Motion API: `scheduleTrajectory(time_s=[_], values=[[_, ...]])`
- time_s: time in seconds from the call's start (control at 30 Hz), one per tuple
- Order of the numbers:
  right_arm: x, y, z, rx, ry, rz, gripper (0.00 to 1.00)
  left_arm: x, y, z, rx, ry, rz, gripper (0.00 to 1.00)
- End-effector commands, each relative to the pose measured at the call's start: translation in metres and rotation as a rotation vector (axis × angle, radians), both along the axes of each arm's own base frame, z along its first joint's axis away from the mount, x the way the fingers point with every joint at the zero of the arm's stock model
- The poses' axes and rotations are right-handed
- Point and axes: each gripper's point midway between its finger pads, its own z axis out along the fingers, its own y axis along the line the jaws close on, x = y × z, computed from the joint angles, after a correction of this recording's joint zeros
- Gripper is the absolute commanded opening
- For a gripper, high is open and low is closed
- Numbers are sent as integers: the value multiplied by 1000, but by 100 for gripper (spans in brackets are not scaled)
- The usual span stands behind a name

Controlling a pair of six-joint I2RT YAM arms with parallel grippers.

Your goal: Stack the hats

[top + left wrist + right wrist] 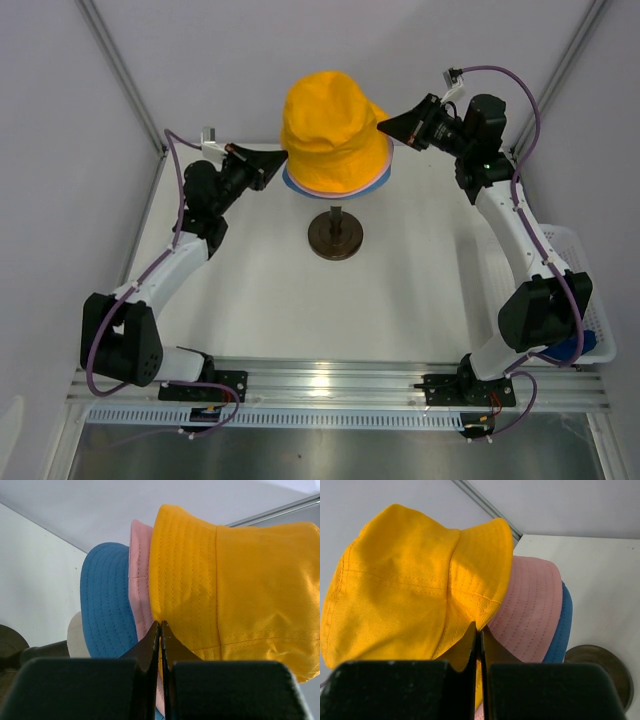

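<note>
as left claw, right claw flank it, yellow hat touches both.

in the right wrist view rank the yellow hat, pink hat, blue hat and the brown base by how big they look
1. yellow hat
2. pink hat
3. brown base
4. blue hat, only a brim sliver shows
The hats overlap, so this ranks visible area, not true size.

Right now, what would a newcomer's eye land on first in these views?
The bright yellow-orange hat, topping a stack over a pink hat and a blue hat, raised on a stand at the table's middle rear. The left end effector and right end effector, both shut, sit at its brim from opposite sides.
</note>
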Motion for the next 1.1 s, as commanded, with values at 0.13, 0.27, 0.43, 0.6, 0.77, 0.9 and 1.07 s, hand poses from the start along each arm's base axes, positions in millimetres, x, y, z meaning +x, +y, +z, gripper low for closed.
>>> scheduleTrajectory(time_s=[0.13, 0.27, 0.43, 0.6, 0.77, 0.9, 1.07], values=[[12, 16, -95, -78, 266, -15, 0, -20, 2, 20, 160, -86, -19, 1], [12, 15, -106, -85, 276, -26, 0, -16, 14, 43, 245, -125, 60, 2], [5, 11, -107, -134, 263, -50, 0, -13, 28, 59, 341, -171, 128, 22], [3, 8, -112, -167, 260, -63, 0, -2, 37, 76, 424, -205, 141, 61], [5, 6, -113, -189, 240, -76, 0, 5, 27, 81, 374, -189, 78, 74], [12, 3, -106, -181, 221, -68, 0, 14, 21, 78, 354, -166, 54, 76], [14, 2, -103, -192, 213, -58, 3, 24, 16, 66, 352, -107, 26, 77]])
